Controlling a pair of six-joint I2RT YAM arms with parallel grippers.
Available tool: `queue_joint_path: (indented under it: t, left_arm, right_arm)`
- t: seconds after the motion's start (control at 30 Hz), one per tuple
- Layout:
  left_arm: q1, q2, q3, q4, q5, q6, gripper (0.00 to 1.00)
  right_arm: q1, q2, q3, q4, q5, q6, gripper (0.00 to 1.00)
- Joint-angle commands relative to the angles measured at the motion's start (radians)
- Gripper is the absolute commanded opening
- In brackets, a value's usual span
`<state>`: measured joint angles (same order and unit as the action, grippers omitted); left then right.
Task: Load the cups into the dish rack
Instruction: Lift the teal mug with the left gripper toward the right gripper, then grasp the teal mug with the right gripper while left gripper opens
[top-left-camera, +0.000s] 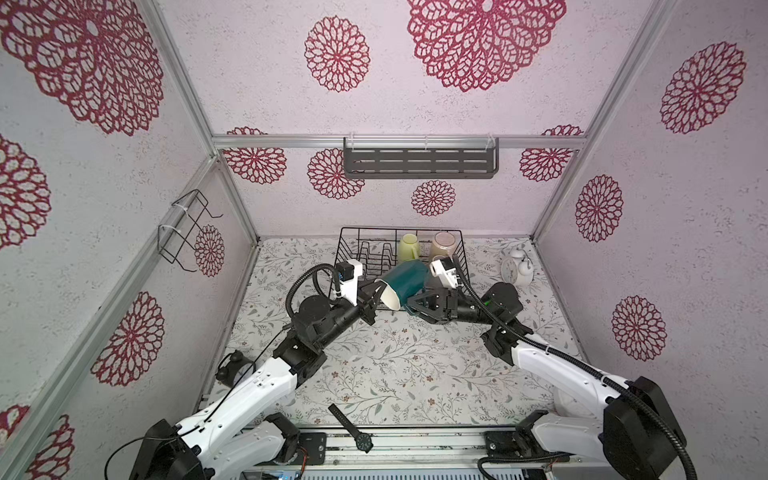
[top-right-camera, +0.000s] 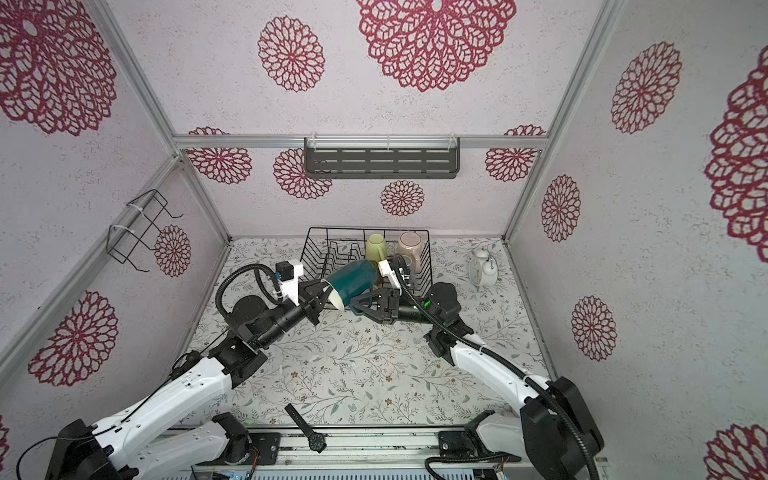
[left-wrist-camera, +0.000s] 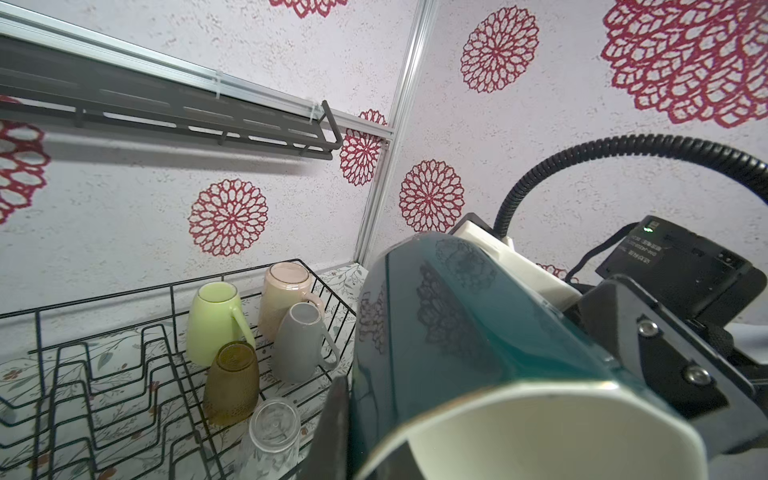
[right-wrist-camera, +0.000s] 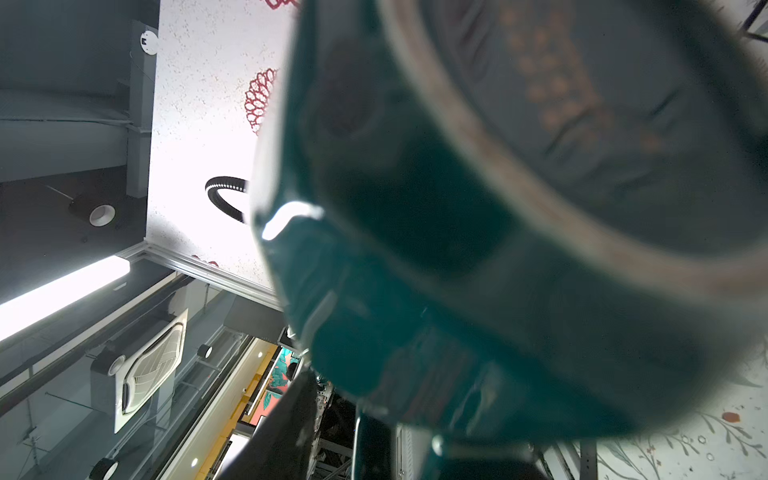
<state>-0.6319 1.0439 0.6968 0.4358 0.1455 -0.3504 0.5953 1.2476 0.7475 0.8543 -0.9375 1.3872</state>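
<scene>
Both my arms are on the teal mug (top-left-camera: 405, 278) right now. It's up in the air over the near edge of the rack (top-left-camera: 353, 245), not touching the wires as far as I can see. It's tipped on its side, with the white inside facing away from the rack and the base pointing in over it.

My left claw (top-left-camera: 374, 301) is clenched on the mug's rim. The left wrist view shows one finger (left-wrist-camera: 332, 415) pressed against the outer wall right by the lip.

My right claw (top-left-camera: 410, 305) is on the far side of the mug from the left one. It lies along the mug's side, and you can see that in both top views. Honestly, the right wrist view is just a big blurry wall of teal (right-wrist-camera: 457, 249). I can't tell if that claw is squeezing the mug or only resting next to it.

Five other cups are in the rack, all upside down in the open part beside the dividers:
- green mug (left-wrist-camera: 212, 320) and pink mug (left-wrist-camera: 282, 299) at the rack's far side
- grey mug (left-wrist-camera: 299, 345) just in front of the pink one
- amber tumbler (left-wrist-camera: 230, 382) in front of the green one
- clear glass (left-wrist-camera: 274, 432) closest to the rack's near edge

There's other stuff too. A white alarm clock (top-left-camera: 515, 266) stands on the counter (top-left-camera: 395, 365) just beside the rack. A black watch (top-left-camera: 353, 428) lies well away from the rack. A dark shelf (top-left-camera: 419, 162) hangs on the wall above it.
</scene>
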Motion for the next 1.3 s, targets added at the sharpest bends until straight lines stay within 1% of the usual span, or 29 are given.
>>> queue_joint_path:
  t: [0.0,0.17,0.27,0.37,0.43,0.53,0.77,0.9,0.97,1.03,1.07,1.1,1.13,1.2,1.27]
  left_arm:
    - [0.006,0.006,0.044,0.105,0.022,-0.03,0.0]
    - [0.006,0.013,0.044,0.11,0.025,-0.024,0.0]
    - [0.006,0.018,0.049,0.112,0.026,-0.015,0.0]
    - [0.006,0.02,0.051,0.104,0.04,-0.003,0.0]
    - [0.007,0.021,0.049,0.103,0.045,-0.001,0.0]
    - [0.007,0.016,0.046,0.093,0.06,-0.003,0.0]
    - [0.008,0.013,0.028,0.102,0.062,0.002,0.01]
    - [0.008,0.016,0.014,0.106,0.044,0.01,0.06]
    - [0.009,0.013,0.011,0.103,0.042,0.012,0.07]
    - [0.008,0.011,0.006,0.105,0.054,0.02,0.0]
    - [0.009,0.01,0.005,0.11,0.062,0.024,0.0]
    - [0.011,0.009,0.002,0.122,0.075,0.023,0.0]
    - [0.015,0.004,-0.003,0.138,0.099,0.02,0.0]
    - [0.024,-0.002,-0.014,0.177,0.143,0.004,0.0]
    - [0.04,-0.003,-0.024,0.209,0.188,-0.015,0.0]
  right_arm:
    - [0.015,0.003,0.052,0.076,-0.016,0.002,0.48]
    - [0.027,0.022,0.058,0.078,-0.018,0.007,0.46]
    - [0.028,0.04,0.063,0.086,-0.011,0.02,0.41]
    - [0.029,0.06,0.06,0.127,-0.017,0.045,0.33]
    - [0.029,0.067,0.058,0.133,-0.015,0.052,0.25]
    - [0.029,0.074,0.061,0.139,-0.013,0.057,0.17]
    - [0.028,0.087,0.075,0.094,-0.017,0.012,0.0]
    - [0.028,0.088,0.1,-0.003,-0.027,-0.074,0.0]
    - [0.028,0.09,0.112,-0.033,-0.028,-0.103,0.0]
    - [0.028,0.095,0.117,-0.044,-0.035,-0.119,0.0]
    - [0.028,0.096,0.118,-0.051,-0.037,-0.124,0.12]
    - [0.025,0.096,0.121,-0.067,-0.034,-0.133,0.31]
    - [0.022,0.093,0.122,-0.077,-0.032,-0.137,0.39]
    - [0.011,0.087,0.133,-0.104,-0.033,-0.15,0.52]
    - [-0.002,0.078,0.151,-0.167,-0.046,-0.192,0.56]
